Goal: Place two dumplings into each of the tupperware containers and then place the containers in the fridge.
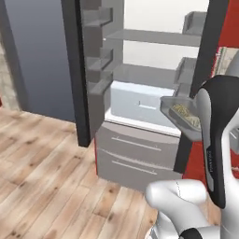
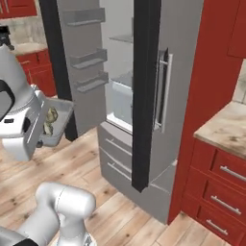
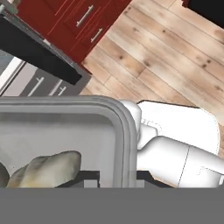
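A translucent grey tupperware container (image 1: 173, 105) hangs tilted in the air in front of the open fridge (image 1: 154, 60), level with its pale drawer (image 1: 137, 103). Pale tan dumplings (image 1: 186, 115) lie inside it. My gripper (image 2: 42, 129) is shut on the container's near rim (image 2: 61, 124), with the dumplings (image 2: 50, 118) just beyond the fingers. In the hand view the container's rounded rim (image 3: 126, 135) crosses the frame, dumplings lie at the lower left, and my gripper (image 3: 116, 177) clamps the edge. The arm hides the container's near end in the left base view.
Both fridge doors stand open: the left door with grey bins (image 1: 98, 60), the right door edge-on with a handle (image 2: 163, 91). Grey lower drawers (image 1: 133, 156) sit under the open compartment. Red cabinets (image 2: 216, 178) and a counter (image 2: 226, 127) stand at right. Wooden floor (image 1: 42, 172) lies at left.
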Robot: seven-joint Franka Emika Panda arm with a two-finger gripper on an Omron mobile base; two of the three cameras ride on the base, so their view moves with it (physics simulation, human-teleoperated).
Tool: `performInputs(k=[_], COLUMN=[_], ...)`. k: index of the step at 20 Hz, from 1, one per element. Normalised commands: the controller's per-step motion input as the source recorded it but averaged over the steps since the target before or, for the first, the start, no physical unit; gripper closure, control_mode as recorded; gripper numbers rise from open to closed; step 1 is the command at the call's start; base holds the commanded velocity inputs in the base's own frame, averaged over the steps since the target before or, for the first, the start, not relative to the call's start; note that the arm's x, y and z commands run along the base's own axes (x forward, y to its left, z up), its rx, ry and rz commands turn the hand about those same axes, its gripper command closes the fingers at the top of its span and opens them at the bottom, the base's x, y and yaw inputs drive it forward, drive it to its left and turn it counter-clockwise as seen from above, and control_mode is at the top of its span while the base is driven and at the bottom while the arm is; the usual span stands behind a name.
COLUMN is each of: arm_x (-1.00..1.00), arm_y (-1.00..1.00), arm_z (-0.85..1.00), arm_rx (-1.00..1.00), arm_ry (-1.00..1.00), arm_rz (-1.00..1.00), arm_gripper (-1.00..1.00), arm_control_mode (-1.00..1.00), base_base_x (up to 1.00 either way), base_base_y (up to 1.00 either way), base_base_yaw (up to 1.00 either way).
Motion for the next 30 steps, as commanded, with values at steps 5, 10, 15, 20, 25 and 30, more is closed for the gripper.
performInputs(k=[5,10,15,20,25,30], arm_x=[0.00,0.00,0.00,0.00,0.00,0.00], arm_y=[0.00,0.00,0.00,0.00,0.00,0.00], arm_z=[0.00,0.00,0.00,0.00,0.00,0.00], arm_rx=[0.00,0.00,0.00,0.00,0.00,0.00], arm_ry=[0.00,0.00,0.00,0.00,0.00,0.00], arm_rz=[0.00,0.00,0.00,0.00,0.00,0.00], arm_gripper=[1.00,1.00,1.00,1.00,1.00,1.00], arm_control_mode=[1.00,1.00,1.00,1.00,1.00,1.00], base_base_x=[0.66,0.40,0.23,0.36,0.56,0.50], base_base_y=[0.80,0.80,0.26,-0.06,0.11,0.34], base_base_yaw=[-0.70,-0.72,-0.40,-0.03,-0.28,-0.28])
